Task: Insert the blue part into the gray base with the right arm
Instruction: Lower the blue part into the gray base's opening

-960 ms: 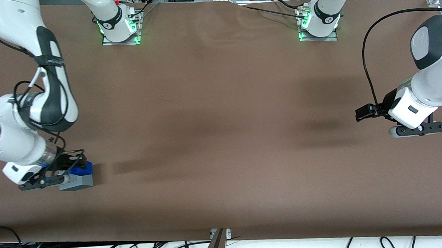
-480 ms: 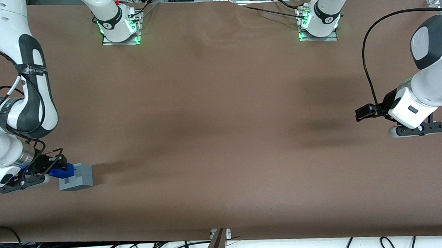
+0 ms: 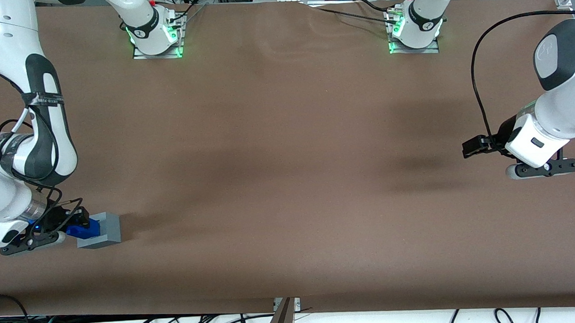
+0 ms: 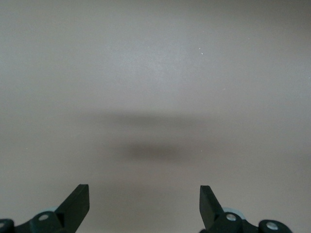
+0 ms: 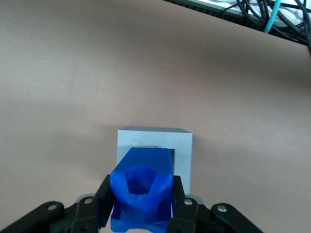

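From my station I record the right arm (image 3: 38,119) bent low over the working arm's end of the table (image 3: 288,181), its forearm strap visible and its wrist turned toward the parked arm's end. Its gripper (image 3: 74,222) sits well above the tabletop, directly beside the gray base (image 3: 103,230), and its two black fingers (image 5: 103,204) are clamped on the blue part (image 3: 84,228), one on each flank of the block. In the wrist view the blue part (image 5: 142,189) is seen held between the fingers with a rounded hollow facing the camera, and its leading end overlaps the square recess of the gray base (image 5: 154,145); the gripper (image 5: 142,209) is off to one side of that opening. I note that the blue part appears to touch or enter the top face of the base, but I cannot tell how deep it sits. The gray base rests flat on the brown surface, upright, with its shadow falling toward the parked arm's end. Black cables (image 5: 262,14) and one teal cable (image 5: 274,14) run along the table edge nearest the front camera. Two arm mounts with green lights (image 3: 156,38) stand at the table edge farthest from that camera.
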